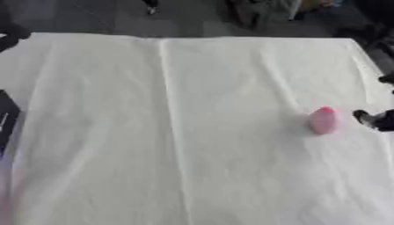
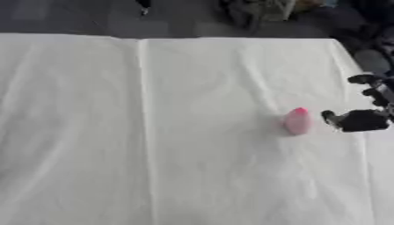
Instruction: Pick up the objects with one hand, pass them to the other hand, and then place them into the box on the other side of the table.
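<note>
The right hand [image 2: 362, 119] hovers at the desk's [image 2: 192, 132] right edge, fingers spread apart and empty, just beside the pink object [image 2: 297, 121] standing on the white cloth. Looks like the first pickup; next it must close around it.

One pink object [image 2: 297, 121] is seen on one white-covered table [image 2: 177, 132]. One robot hand, the right hand [image 2: 362, 119], is counted at the right edge. Two dark items are seen at the left edge.
</note>
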You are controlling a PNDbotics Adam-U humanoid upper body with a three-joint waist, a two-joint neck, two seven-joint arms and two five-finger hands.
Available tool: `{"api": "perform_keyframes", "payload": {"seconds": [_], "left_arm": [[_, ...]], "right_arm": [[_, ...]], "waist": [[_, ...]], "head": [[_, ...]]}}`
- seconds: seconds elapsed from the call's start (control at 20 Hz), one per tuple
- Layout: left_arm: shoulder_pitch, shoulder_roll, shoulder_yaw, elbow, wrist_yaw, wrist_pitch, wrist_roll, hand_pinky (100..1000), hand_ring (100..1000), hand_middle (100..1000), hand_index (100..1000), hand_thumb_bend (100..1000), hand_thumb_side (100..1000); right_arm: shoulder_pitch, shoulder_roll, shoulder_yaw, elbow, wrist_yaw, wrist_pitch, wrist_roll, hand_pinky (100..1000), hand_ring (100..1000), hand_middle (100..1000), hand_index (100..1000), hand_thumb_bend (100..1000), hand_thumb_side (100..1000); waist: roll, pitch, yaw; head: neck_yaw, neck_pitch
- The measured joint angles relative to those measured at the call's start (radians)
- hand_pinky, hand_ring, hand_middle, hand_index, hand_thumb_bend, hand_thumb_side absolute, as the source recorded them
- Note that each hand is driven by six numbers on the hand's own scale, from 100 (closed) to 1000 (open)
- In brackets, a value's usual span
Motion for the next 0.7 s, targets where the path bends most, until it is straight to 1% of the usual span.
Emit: {"api": "perform_keyframes", "payload": {"seconds": [0.15,0.35,0.55,0.7], "left_arm": [[-0.009,0.008,0.006,0.000,0.043,-0.003,-0.001,963,1000,638,865,172,893],[-0.014,0.014,0.009,0.000,0.069,-0.004,0.000,963,1000,634,861,169,893],[-0.018,0.014,0.010,0.000,0.077,-0.003,0.001,964,1000,631,858,167,893],[-0.021,0.014,0.010,0.000,0.079,-0.001,0.002,964,1000,628,855,167,894]], "right_arm": [[-0.015,-0.001,0.002,0.000,-0.008,0.003,0.047,900,926,949,910,362,169],[-0.040,0.000,0.002,0.014,-0.001,-0.004,0.110,892,916,936,901,370,162],[-0.069,0.003,0.002,0.064,0.037,-0.016,0.173,887,910,930,896,360,135],[-0.089,0.010,0.002,0.110,0.079,-0.015,0.211,893,912,924,891,354,109]], "waist": [[0.000,0.007,0.009],[0.000,0.017,0.019],[0.004,0.024,0.027],[0.008,0.031,0.031]], "head": [[-0.010,-0.004],[-0.024,-0.009],[-0.031,-0.013],[-0.034,-0.015]]}}
